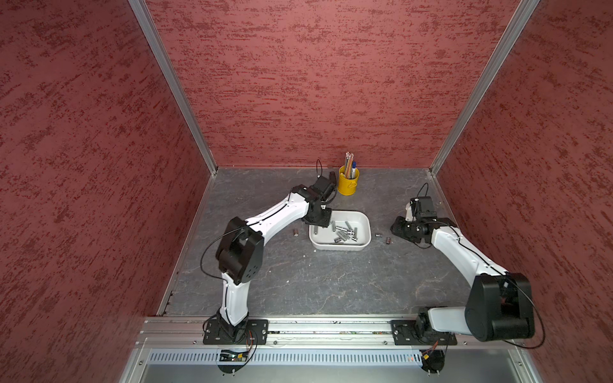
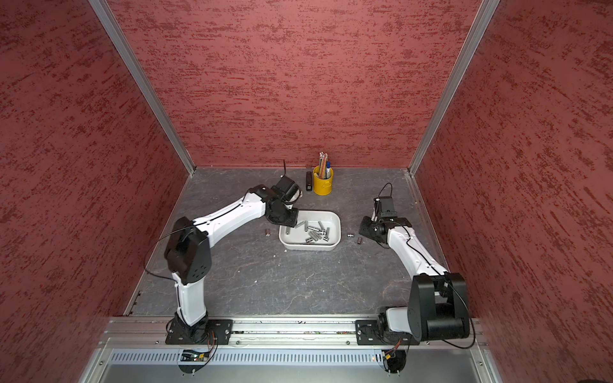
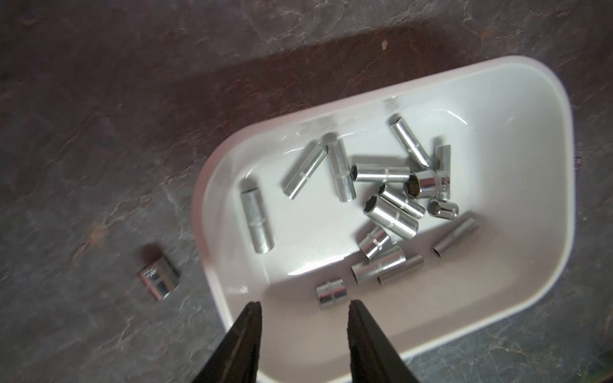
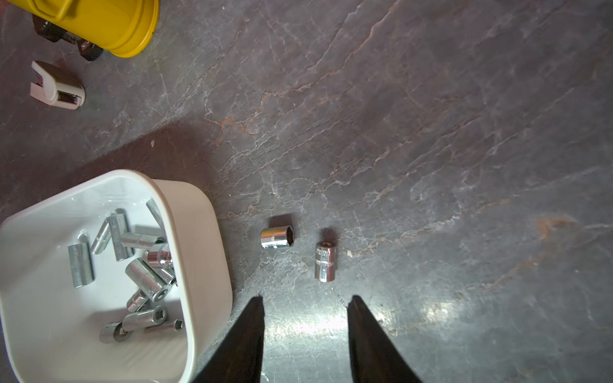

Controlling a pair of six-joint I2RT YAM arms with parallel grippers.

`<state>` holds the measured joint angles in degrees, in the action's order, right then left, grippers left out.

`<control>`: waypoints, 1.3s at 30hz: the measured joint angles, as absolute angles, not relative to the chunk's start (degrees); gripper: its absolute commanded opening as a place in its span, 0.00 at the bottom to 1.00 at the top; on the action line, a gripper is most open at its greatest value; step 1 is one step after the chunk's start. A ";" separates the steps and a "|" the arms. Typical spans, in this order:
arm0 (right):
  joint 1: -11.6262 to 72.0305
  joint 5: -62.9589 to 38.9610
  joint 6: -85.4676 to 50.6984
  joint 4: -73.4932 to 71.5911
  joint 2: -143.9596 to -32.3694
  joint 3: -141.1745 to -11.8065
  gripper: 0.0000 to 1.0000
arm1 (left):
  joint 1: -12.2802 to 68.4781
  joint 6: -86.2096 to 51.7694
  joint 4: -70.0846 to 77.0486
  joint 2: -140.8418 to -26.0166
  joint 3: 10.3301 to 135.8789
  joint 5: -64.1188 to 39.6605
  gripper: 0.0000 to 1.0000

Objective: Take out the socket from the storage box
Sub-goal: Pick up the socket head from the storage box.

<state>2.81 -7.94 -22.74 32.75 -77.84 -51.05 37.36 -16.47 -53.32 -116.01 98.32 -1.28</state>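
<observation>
Left wrist: left gripper (image 3: 304, 303) jaws half-open, empty, lined up on short socket (image 3: 331, 293) just ahead, inside storage box (image 3: 537, 199). It's isolated, so likely the easiest pick. Beyond it, socket pile (image 3: 391, 205) overlaps; count unclear. Right gripper (image 4: 306, 296) half-open, empty over table (image 4: 464, 165); two loose sockets (image 4: 277, 237) ahead, probably unloaded. Tip height unreadable.

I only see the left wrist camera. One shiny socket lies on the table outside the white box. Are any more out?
Observer: Yes, two more sockets lie on the table past the box's other side, in front of the right gripper.
Child: Is that gripper holding something?
Observer: No, its jaws stand open with nothing between them.
Child: What's behind the box?
Observer: A yellow cup holding pens stands there.
</observation>
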 measured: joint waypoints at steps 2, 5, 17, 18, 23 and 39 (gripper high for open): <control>2.81 -8.12 -22.74 32.64 -77.95 -50.89 0.44 | 37.21 -15.22 -53.93 -120.57 101.97 -1.41 0.41; 2.81 -8.73 -22.76 32.38 -78.19 -50.52 0.44 | 36.91 -13.61 -55.81 -126.19 107.98 -1.45 0.39; 2.81 -10.11 -22.74 32.12 -79.13 -50.06 0.45 | 36.03 -10.96 -59.55 -133.69 116.46 -3.18 0.36; 2.81 -10.20 -22.74 32.05 -79.15 -50.06 0.45 | 36.03 -10.83 -59.59 -133.99 116.46 -3.18 0.36; 2.81 -10.31 -22.74 31.55 -79.37 -50.06 0.44 | 36.05 -10.61 -59.66 -136.16 116.46 -3.14 0.34; 2.81 -11.88 -22.68 30.76 -80.60 -49.80 0.44 | 36.23 -11.20 -60.49 -137.56 117.89 -2.87 0.04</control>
<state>2.81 -11.88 -22.68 30.76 -80.60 -49.80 36.23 -11.20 -60.49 -137.56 117.89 -2.87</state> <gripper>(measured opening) 0.436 0.135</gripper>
